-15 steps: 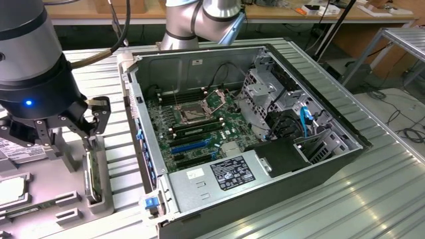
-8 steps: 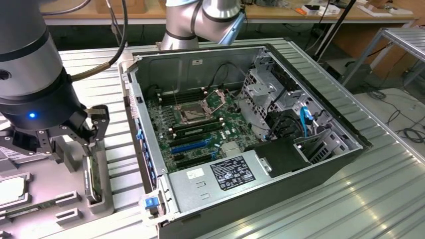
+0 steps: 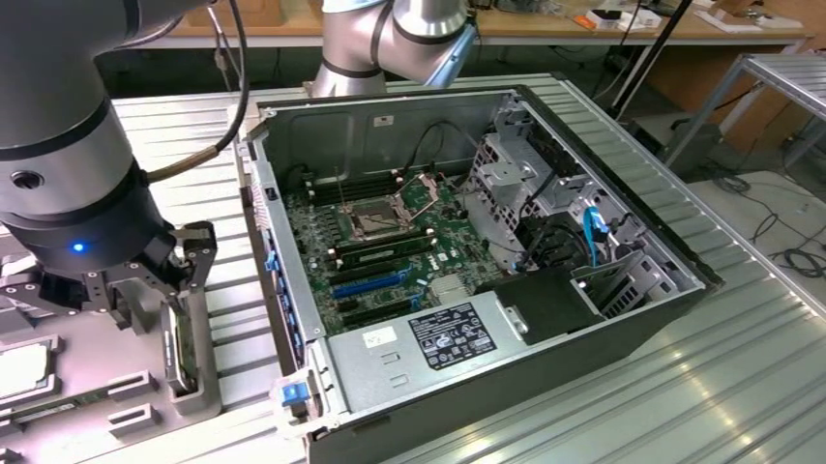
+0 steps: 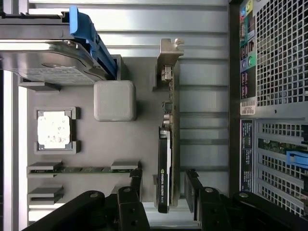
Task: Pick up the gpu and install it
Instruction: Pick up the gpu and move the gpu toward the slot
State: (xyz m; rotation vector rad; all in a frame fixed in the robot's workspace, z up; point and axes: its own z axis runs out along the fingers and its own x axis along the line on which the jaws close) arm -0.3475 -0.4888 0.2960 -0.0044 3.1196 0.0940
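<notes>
The gpu (image 4: 168, 144) stands on its edge in a slot of the grey holder tray (image 4: 96, 144), green board and black cooler seen edge-on, with its silver bracket (image 4: 169, 54) at the far end. My gripper (image 4: 164, 188) is open. One black finger (image 4: 136, 185) stands on each side of the card's near end, with a small gap to it. In the exterior view the gripper (image 3: 158, 290) hangs low over the tray (image 3: 91, 416) at the lower left, just above the gpu (image 3: 181, 353).
On the tray lie a silver hard drive (image 4: 45, 55) in a blue carrier, a processor chip (image 4: 54, 130), a memory stick (image 4: 82, 169) and a grey block (image 4: 114, 100). The open computer case (image 3: 465, 261), motherboard exposed, stands beside the tray on the ribbed metal table (image 3: 722, 387).
</notes>
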